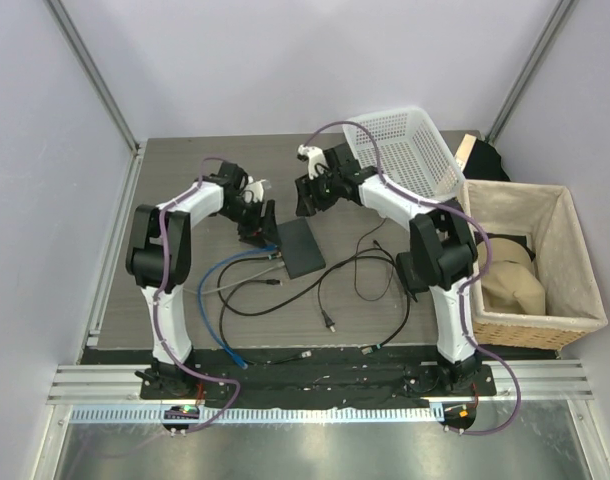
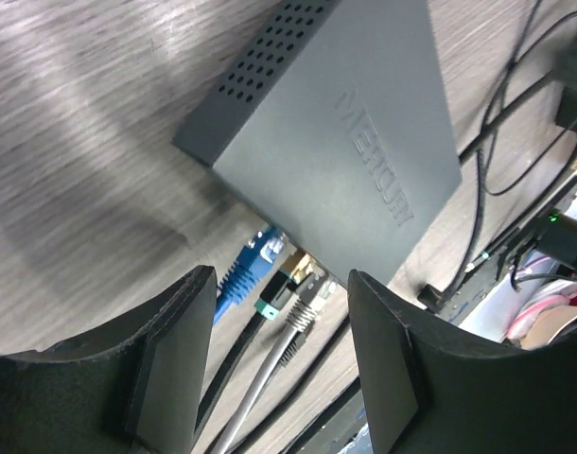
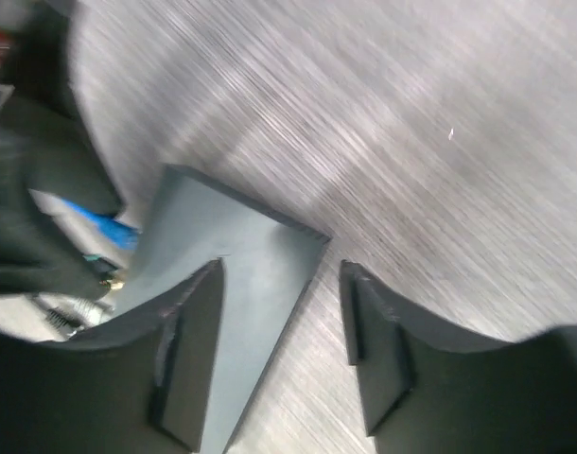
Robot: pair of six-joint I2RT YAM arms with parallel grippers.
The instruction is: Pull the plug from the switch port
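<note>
The flat dark-grey switch lies mid-table. In the left wrist view the switch has three plugs in the ports along its near edge: a blue plug, a black-and-green plug and a grey plug. The sockets themselves are hidden under the edge. My left gripper is open, just short of these plugs, with the grey cable running between its fingers and nothing touched. My right gripper is open above the switch's opposite corner, one finger over the box, the other over the table.
Loose black cables and a blue cable trail toward the near edge. A white plastic basket stands at the back right. A cloth-lined wicker basket sits at the right.
</note>
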